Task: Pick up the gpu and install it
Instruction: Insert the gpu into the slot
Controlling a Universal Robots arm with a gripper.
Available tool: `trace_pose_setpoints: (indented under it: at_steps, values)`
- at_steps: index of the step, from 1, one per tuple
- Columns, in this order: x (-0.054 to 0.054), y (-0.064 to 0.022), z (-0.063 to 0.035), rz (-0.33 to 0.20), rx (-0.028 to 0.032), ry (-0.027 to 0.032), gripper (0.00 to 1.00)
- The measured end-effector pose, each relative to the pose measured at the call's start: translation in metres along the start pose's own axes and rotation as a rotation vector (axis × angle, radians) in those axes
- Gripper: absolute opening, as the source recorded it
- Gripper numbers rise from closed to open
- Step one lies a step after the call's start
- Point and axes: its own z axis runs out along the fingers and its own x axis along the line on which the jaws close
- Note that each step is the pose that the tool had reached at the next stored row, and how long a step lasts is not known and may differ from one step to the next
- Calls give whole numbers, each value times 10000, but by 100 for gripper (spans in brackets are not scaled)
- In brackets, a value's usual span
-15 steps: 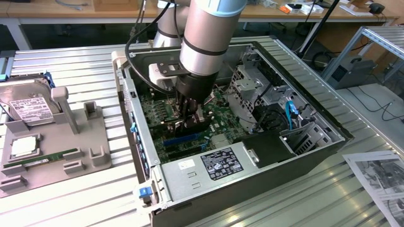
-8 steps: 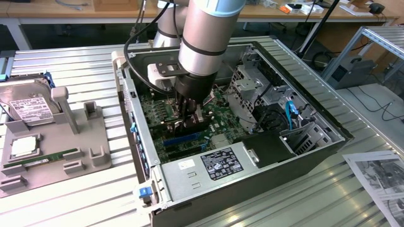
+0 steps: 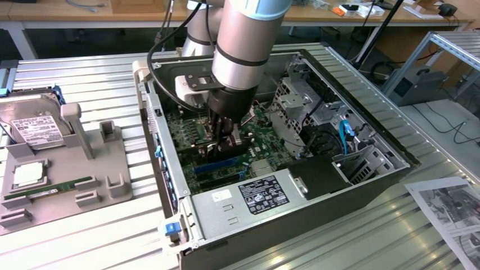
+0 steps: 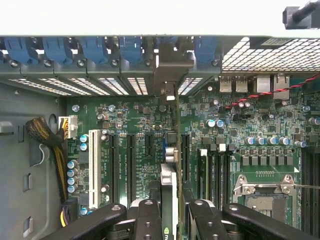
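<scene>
inside the open computer case (image 3: 161, 152), the gripper (image 4: 172, 220) is closed narrowly on the gpu (image 4: 169, 180), one finger on each face. the card stands on edge over the motherboard (image 4: 250, 130), with its metal bracket (image 4: 167, 70) at the case's rear wall among the blue latches (image 4: 95, 50). bare slots (image 4: 122, 165) run just beside it. whether the card is seated, i cannot tell. the power supply (image 3: 255, 194) lies along the case's near edge, clear of the arm.

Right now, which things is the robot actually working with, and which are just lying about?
In the job: thin dark graphics card with silver bracket, held edge-on in the black gripper; open grey computer case; green motherboard.
Lying about: silver hard drive with white label; narrow green memory stick; printed paper sheet.
</scene>
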Motion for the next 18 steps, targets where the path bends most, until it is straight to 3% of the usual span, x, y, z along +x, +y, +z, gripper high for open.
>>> trace_pose_setpoints:
  at_steps: [18]
  values:
    - [-2,15,2,97,1,-18,27]
